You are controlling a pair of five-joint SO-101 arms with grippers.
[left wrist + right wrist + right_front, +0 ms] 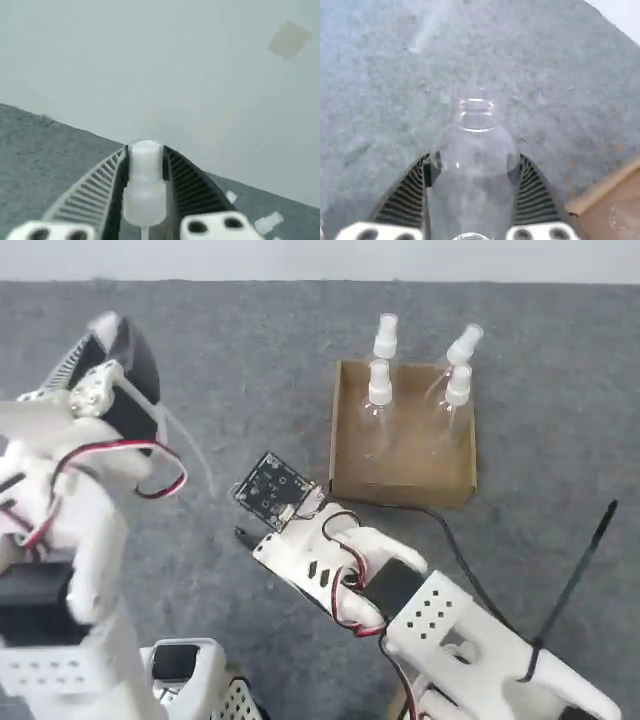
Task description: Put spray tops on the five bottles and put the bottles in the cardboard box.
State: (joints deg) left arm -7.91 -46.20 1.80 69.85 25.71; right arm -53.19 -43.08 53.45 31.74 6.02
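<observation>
My left gripper (115,345) is raised high at the far left of the table. In the left wrist view it (145,150) is shut on a white spray top (145,185), whose thin dip tube (185,445) hangs down toward the table's middle. My right gripper (475,160) is shut on a clear bottle (472,145) with a bare, open neck. In the high view that gripper (250,537) sits low, just left of the cardboard box (400,475). Several bottles with spray tops (380,380) stand upright in the box.
The table is covered in grey carpet (250,360). A black cable (450,540) runs from the box's near edge to the right arm. A thin black strip (580,580) sticks up at the right. The box's corner (615,200) lies close beside the right gripper.
</observation>
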